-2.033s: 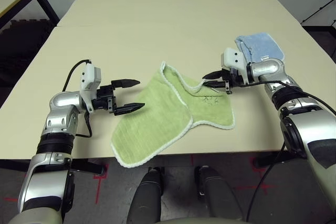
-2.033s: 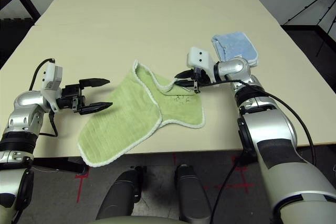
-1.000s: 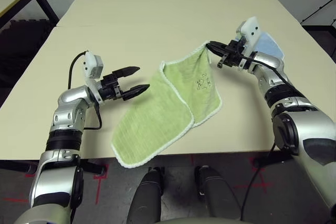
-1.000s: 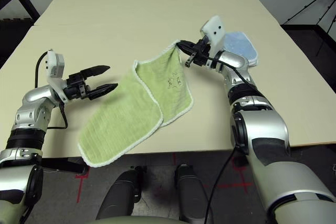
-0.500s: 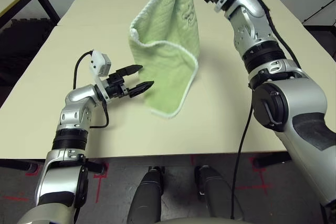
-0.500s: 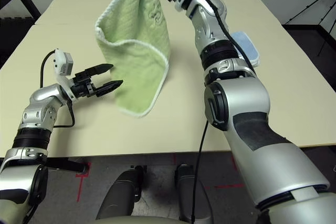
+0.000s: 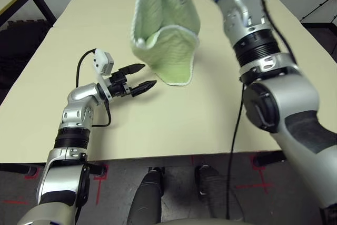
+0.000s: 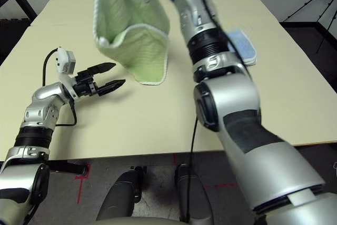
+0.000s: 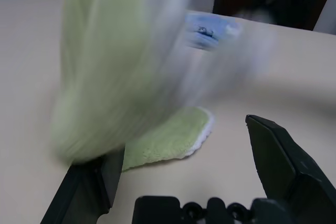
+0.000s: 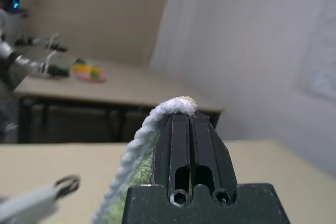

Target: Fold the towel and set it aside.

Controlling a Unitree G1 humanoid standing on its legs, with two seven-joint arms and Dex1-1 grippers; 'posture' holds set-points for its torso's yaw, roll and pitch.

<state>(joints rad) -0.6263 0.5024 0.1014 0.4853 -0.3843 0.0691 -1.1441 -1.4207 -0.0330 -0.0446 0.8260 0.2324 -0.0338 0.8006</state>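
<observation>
The right pincer [image 10: 189,121] is clamping the white edging of the towel [image 7: 163,35], which is hanging above the surface [image 7: 210,109] (its lowest hem looks close to it). The left pincer [image 7: 141,77] is hovering just beside it, fingers spread wide.

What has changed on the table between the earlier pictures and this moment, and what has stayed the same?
The right gripper, shut on a corner of the green towel, has lifted it from lying flat on the table to hanging high, its lower edge barely brushing the surface. The left gripper has edged in towards the towel, open and holding nothing. The blue cloth has stayed where it lay.
</observation>
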